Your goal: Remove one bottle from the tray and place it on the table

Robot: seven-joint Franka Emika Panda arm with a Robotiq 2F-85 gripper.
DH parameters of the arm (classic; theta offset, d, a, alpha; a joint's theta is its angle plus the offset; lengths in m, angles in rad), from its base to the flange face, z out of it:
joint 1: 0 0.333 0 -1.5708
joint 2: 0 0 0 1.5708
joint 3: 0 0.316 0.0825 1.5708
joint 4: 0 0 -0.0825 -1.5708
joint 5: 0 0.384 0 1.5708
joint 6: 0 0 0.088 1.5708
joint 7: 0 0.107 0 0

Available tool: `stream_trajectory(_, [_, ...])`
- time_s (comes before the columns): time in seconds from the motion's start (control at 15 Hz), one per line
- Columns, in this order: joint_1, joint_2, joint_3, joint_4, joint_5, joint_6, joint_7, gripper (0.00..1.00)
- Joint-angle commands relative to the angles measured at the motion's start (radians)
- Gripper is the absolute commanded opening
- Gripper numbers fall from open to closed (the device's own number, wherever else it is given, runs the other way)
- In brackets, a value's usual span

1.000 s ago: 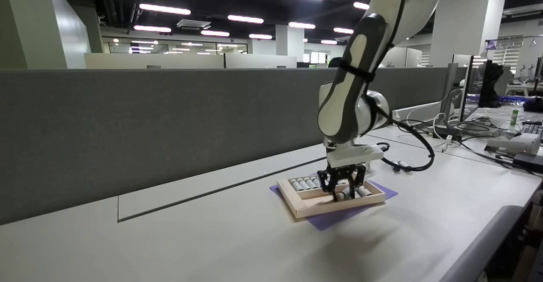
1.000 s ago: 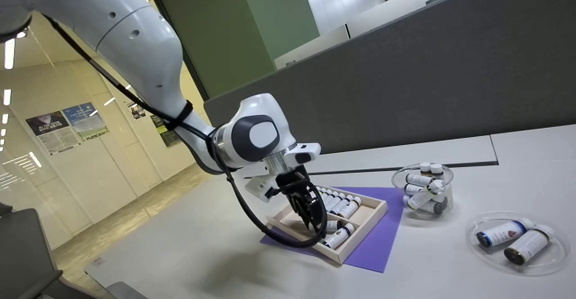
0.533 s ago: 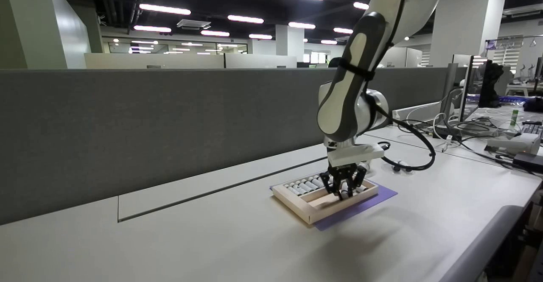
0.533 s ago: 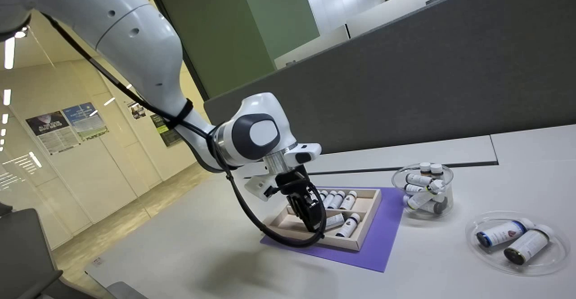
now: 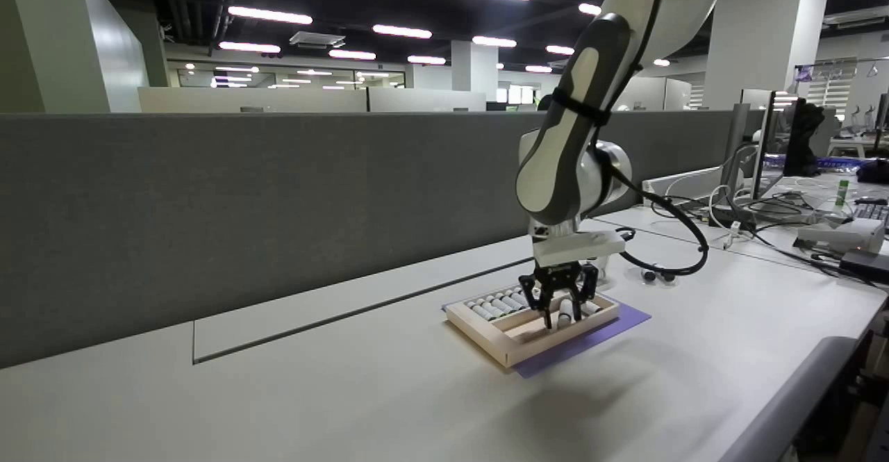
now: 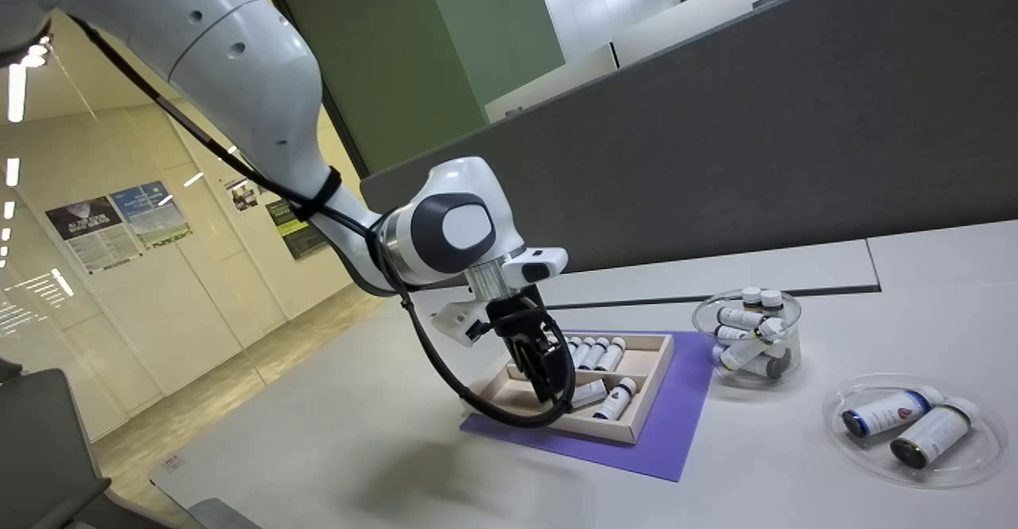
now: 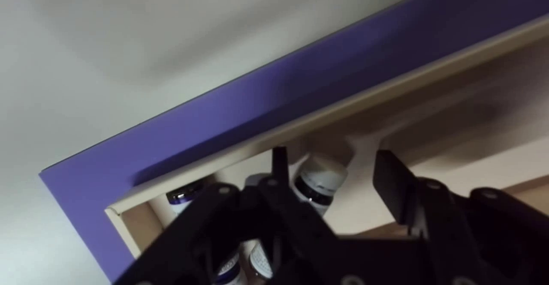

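- Tabletop [image 5: 312, 392], smooth and pale, fills the left of an exterior view.
- Tray [image 5: 535, 347], tan, wood-like, rectangular, is divided; small pale cylindrical bottles [image 5: 496, 306] lie side by side in its far compartment.
- Jaws stand spread over the near compartment, gripping nothing.
- Bottle [image 5: 565, 309], likely the one wanted, rests there between them, nearer the right-hand jaw; touching or not, I cannot tell. Its long axis runs roughly across the closing direction, so its rounded sides should meet the grip.
- Sheet [image 5: 628, 321], flat, purple, juts from under the tray.
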Motion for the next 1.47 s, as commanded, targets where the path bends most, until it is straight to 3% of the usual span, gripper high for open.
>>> stream_trajectory(0.0, [-0.025, -0.025, 0.010, 0.009, -0.012, -0.029, 0.026, 0.84])
stream_trajectory(0.13, [-0.030, -0.024, 0.010, 0.009, -0.011, -0.022, 0.026, 0.98])
stream_trajectory(0.67, [-0.035, -0.010, -0.002, 0.010, -0.019, -0.001, 0.036, 1.00])
stream_trajectory(0.73, [-0.034, -0.010, -0.003, 0.008, -0.018, 0.011, 0.038, 0.93])
stream_trajectory(0.8, [-0.032, -0.009, -0.007, 0.006, -0.021, 0.022, 0.039, 0.74])
stream_trajectory(1.4, [-0.034, -0.005, -0.006, -0.001, -0.015, 0.050, 0.028, 0.07])
